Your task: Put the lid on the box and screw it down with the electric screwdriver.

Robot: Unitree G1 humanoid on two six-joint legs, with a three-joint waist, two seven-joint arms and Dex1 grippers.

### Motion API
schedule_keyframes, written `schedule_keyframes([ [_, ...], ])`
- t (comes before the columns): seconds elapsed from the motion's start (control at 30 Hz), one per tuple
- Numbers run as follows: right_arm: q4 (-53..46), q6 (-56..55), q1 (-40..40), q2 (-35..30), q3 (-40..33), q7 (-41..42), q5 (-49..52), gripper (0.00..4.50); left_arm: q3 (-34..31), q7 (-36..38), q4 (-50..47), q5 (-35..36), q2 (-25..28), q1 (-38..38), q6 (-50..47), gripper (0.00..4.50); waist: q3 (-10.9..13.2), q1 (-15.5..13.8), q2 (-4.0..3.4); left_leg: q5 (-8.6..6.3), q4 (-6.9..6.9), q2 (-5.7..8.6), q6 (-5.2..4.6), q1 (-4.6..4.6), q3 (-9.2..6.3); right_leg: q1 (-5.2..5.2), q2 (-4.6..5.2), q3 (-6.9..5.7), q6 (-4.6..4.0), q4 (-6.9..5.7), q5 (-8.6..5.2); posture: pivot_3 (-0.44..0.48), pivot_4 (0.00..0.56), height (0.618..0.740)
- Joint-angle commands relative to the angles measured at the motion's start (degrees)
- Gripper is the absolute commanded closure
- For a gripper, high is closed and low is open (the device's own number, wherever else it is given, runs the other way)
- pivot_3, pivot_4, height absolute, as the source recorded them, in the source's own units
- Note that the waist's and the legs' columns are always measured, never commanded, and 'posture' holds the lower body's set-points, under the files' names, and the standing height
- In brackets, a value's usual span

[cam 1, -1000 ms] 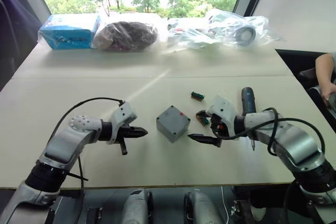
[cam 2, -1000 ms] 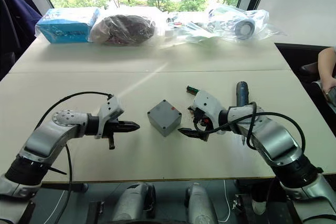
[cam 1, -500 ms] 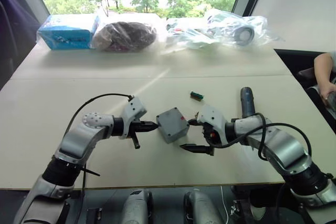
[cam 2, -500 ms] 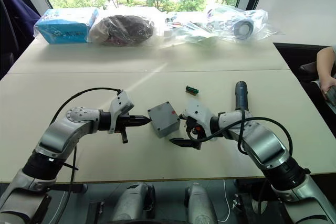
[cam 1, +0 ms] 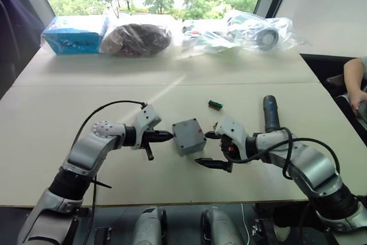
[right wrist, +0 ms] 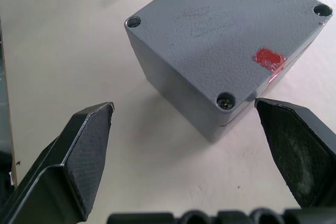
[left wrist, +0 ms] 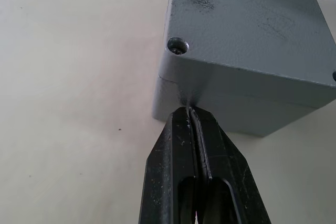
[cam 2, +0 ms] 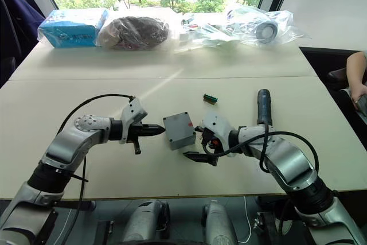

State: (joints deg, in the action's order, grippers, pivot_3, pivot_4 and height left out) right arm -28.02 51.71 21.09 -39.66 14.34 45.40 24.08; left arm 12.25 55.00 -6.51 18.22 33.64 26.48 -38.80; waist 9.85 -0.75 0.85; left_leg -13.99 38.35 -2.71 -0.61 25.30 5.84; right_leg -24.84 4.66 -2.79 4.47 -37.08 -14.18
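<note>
- On the far left of our pale desk [cam 1: 69,113] we see a blue packet in clear plastic [cam 1: 74,32], with a dark bundle in a clear bag [cam 1: 136,39] just to its right.
- Our left pincer [cam 1: 166,136] has its two black fingers pressed together, and the tip touches the left side of the box.
- The small square grey metal box [cam 1: 189,136] sits near the middle of the desk with the flat grey lid [right wrist: 226,51] on top; a red mark [right wrist: 269,59] shows near one corner screw hole.
- Our right pincer [cam 1: 207,148] is spread wide just right of the box, holding nothing.
- A small green-brown part [cam 1: 215,105] lies farther back.
- The black and dark-blue pen-shaped electric screwdriver [cam 1: 269,114] lies on the desk to the right.
</note>
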Motion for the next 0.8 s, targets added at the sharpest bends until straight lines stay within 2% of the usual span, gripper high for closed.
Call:
schedule_keyframes([
  [0.03,-3.5,0.9,0.0,1.0,-1.9,-0.9,1.9,0.01,-0.3,0.2,-0.4,0.1,-0.6,1.4,1.6,4.50,0.0,0.0,0.00,0.00,0.00,0.00,0.00,0.00,-0.01,0.00,0.00,0.00,0.00,0.00,0.00,0.000,0.150,0.740],
  [0.23,-4.8,2.5,-0.4,1.9,-1.8,-2.3,2.9,0.01,0.1,0.4,0.3,-0.4,-1.3,2.1,2.3,4.50,0.0,0.0,0.00,0.00,0.00,0.00,0.00,0.00,0.00,0.00,-0.01,0.00,0.00,-0.01,0.00,0.000,0.150,0.740],
  [0.33,-5.7,3.2,-0.6,1.1,-2.8,-2.4,3.3,0.01,-0.9,1.0,0.1,-0.3,0.3,2.0,1.7,4.50,0.0,0.1,0.00,0.00,0.00,0.00,0.00,0.00,0.00,0.00,0.00,0.00,0.00,-0.01,0.00,0.000,0.150,0.740],
  [0.53,-5.5,4.5,0.5,-2.0,-12.0,-0.5,8.2,0.01,-6.5,2.3,-0.9,3.1,4.9,1.7,-1.2,4.50,0.0,0.1,0.00,0.00,0.00,-0.02,0.00,-0.01,-0.03,0.00,-0.01,0.00,0.00,-0.01,0.00,0.000,0.150,0.740],
  [0.63,4.7,-0.1,4.7,-1.4,-18.6,0.1,9.0,0.01,-11.7,3.1,-1.5,7.6,6.9,4.7,-4.9,4.50,0.0,0.1,0.01,0.00,0.00,-0.02,0.00,0.00,-0.03,0.00,-0.01,-0.01,0.00,-0.01,0.00,0.000,0.150,0.740],
  [0.8,25.7,-13.7,12.1,2.8,-13.0,0.6,-0.3,0.01,-11.9,1.8,-4.6,10.2,6.4,8.6,-8.4,4.50,0.0,0.1,0.07,0.00,0.07,0.02,0.00,-0.05,0.03,0.17,0.01,-0.11,0.00,0.03,0.00,0.000,0.150,0.740],
])
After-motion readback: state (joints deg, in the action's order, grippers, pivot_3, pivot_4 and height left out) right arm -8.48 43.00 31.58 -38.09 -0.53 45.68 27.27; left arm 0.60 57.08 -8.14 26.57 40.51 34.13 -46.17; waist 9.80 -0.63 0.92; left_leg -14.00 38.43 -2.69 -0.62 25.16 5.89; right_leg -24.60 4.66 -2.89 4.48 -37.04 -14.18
